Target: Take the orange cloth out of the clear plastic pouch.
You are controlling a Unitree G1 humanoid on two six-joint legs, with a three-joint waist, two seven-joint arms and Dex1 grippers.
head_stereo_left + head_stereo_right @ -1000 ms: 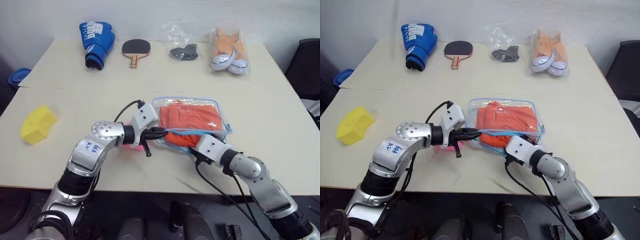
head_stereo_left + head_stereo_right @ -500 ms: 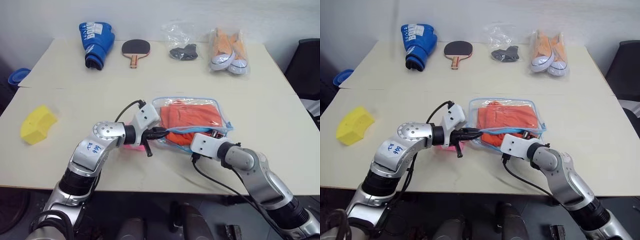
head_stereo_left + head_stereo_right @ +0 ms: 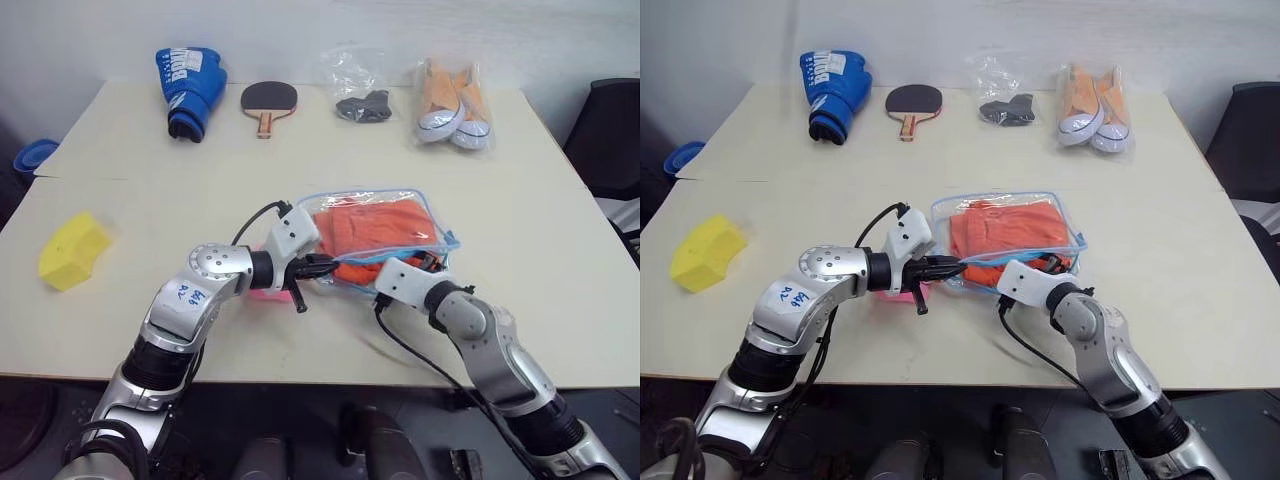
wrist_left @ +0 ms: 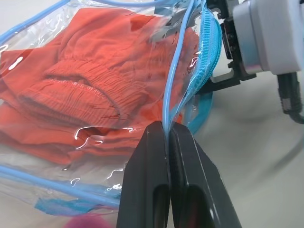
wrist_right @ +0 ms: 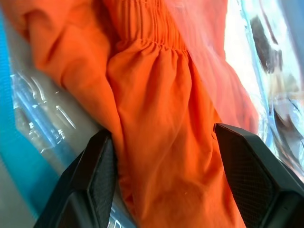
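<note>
The left gripper (image 4: 168,142) is pinched tight on the light blue trim of the clear plastic pouch (image 3: 428,215), at the pouch's edge nearest the robot's left arm; its two black fingers (image 4: 147,175) press together with the trim running up from between them. The right gripper (image 5: 164,156) stands wide apart, its fingers (image 5: 97,175) spread to either side of a fold of the orange cloth (image 3: 385,228), inside the pouch's open mouth; whether the pads touch the fabric cannot be told.

Taking the pouch as the landmark: it lies flat on the cream table (image 3: 560,250), near the table's middle, and the orange cloth is wholly within it, bunched with a gathered, stitched hem showing through the plastic. The open blue zip (image 4: 206,52) curves along the pouch's side next to the right gripper. A pink fluffy charm (image 3: 268,292) lies just beside the pouch, under the left wrist.

Well apart from the pouch on the robot's left sits a yellow sponge wedge (image 3: 70,250). Along the far edge beyond the pouch lie a blue boxing glove (image 3: 188,85), a table tennis bat (image 3: 269,100), a clear bag with dark items (image 3: 360,95) and bagged orange-and-white shoes (image 3: 452,100).
</note>
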